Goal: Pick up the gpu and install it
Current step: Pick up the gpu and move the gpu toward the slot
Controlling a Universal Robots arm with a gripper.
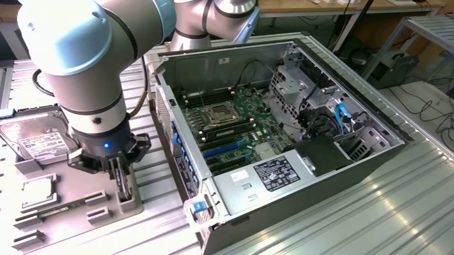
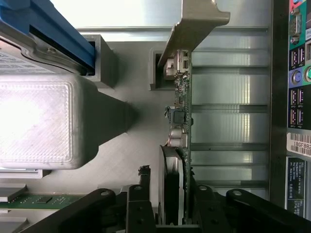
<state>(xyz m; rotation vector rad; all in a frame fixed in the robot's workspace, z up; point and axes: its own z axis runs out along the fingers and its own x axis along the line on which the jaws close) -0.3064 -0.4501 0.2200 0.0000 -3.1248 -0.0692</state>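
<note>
The gpu stands on edge in a slot of the grey fixture plate, left of the open computer case in the exterior view. My gripper reaches straight down over it. In the wrist view the gpu shows edge-on: green board, small components, its pale metal bracket at the far end and the black fan near my fingers. The gripper straddles the card, one black finger still a little clear of the fan side and the other finger against the board's back. The card still sits in its slot.
The open computer case lies on its side with the motherboard and blue slots exposed. On the fixture plate lie a silver hard drive, a square chip and a green memory stick. The case's rear ports run close beside the card.
</note>
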